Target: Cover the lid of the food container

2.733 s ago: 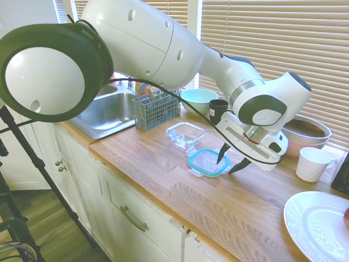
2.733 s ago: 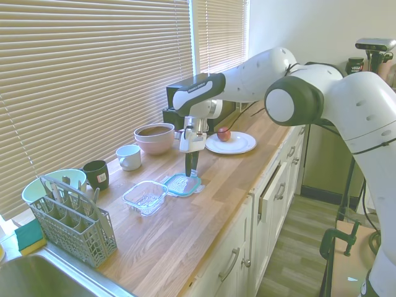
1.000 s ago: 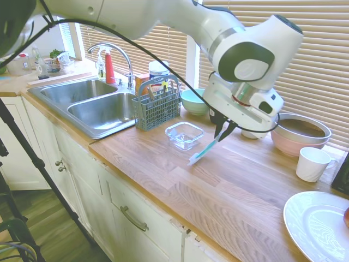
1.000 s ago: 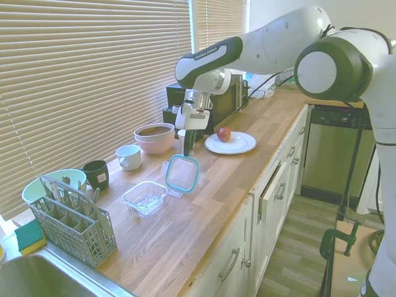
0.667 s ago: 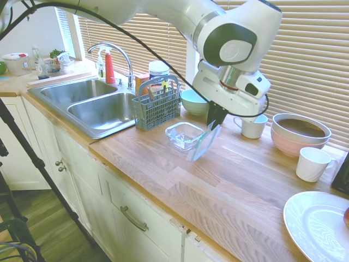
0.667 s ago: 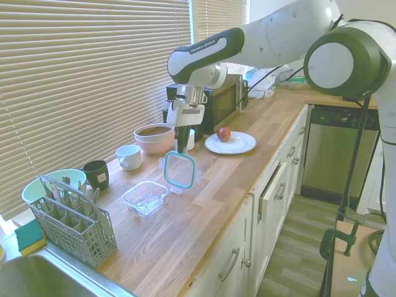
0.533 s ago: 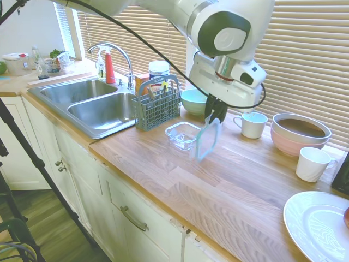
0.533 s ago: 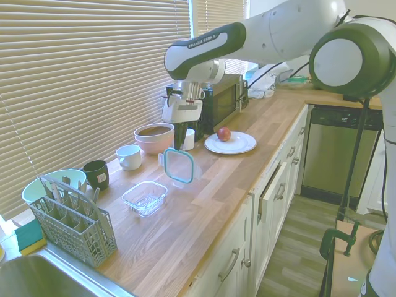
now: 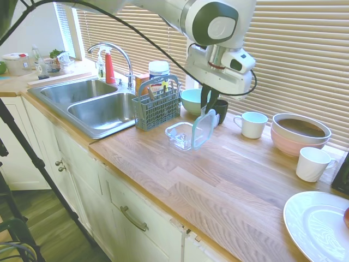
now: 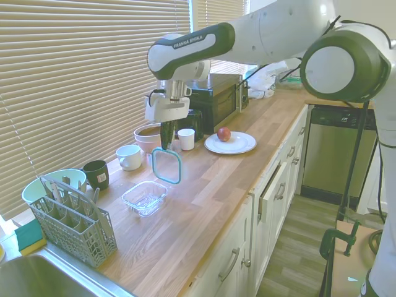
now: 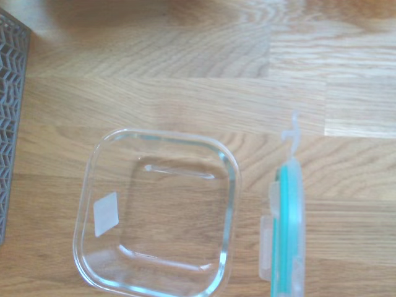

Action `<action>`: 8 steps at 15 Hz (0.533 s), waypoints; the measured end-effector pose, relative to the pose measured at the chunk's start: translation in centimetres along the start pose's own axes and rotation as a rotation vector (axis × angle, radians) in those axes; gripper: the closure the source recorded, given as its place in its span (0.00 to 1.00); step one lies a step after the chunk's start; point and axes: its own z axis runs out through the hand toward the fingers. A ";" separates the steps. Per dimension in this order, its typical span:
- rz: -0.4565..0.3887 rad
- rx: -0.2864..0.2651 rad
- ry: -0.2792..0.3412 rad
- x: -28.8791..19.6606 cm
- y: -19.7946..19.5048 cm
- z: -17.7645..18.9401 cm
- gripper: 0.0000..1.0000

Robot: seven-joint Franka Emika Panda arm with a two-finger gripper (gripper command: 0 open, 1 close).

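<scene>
I see bright daylight coming through the blinds (image 9: 305, 49) — the room is well lit. The wooden surface (image 9: 229, 180) shines pale where light hits it. Both wide pictures bend at their edges. My wrist picture is a bit soft, and the clear food container (image 11: 158, 210) shows small white glints — no deep shadows.

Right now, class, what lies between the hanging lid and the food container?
Nothing: in the wrist view only bare wooden counter separates the lid from the food container.
</scene>
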 end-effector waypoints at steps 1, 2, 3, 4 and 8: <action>0.001 -0.005 0.001 0.1 -0.5 0.0 1.00; 0.000 -0.011 0.001 0.3 -0.9 0.0 1.00; 0.000 -0.015 0.002 0.4 -1.2 0.0 1.00; 0.000 -0.016 0.005 0.5 -1.3 0.0 1.00; -0.009 -0.036 0.011 0.4 -2.6 0.2 1.00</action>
